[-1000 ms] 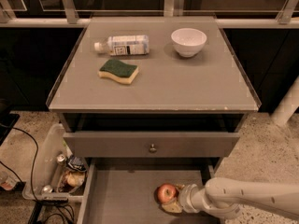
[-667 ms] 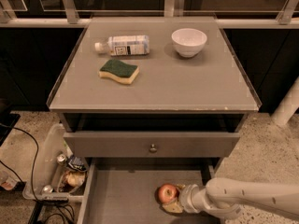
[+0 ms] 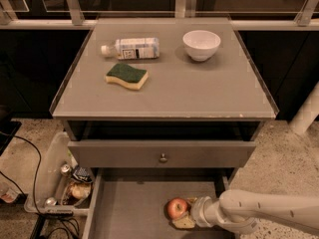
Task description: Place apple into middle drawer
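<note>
The round red apple with yellowish patches (image 3: 176,207) is sitting low inside the wide grey middle drawer (image 3: 134,208), toward the right of its flat floor and close to the front. Whether it is resting on the floor or hanging just above it cannot be told. The white two-finger gripper (image 3: 185,212) is reaching in from the right, and its tan fingers (image 3: 183,223) are bracketing the apple front and back, opening to let it go.

The white arm (image 3: 269,213) is lying across the drawer's right front corner. Just above, the grey drawer front with the small round metal knob (image 3: 163,158) is jutting out over the rear of the open drawer.

On the grey tabletop (image 3: 199,88) a clear plastic bottle with a white label (image 3: 130,48) is lying on its side, a green and yellow sponge (image 3: 126,75) is resting just in front of it, and a white bowl (image 3: 201,44) is standing well apart to the right. A clear plastic bin of clutter (image 3: 50,168) is sitting on the floor at the left.

The risks from here are probably these. If the apple is being let go above the floor, it may roll away toward the bare left side. If the fingers are dragging as they part, they may carry it out over the low front edge. A steep lift may also knock the wrist against the knobbed front above.
</note>
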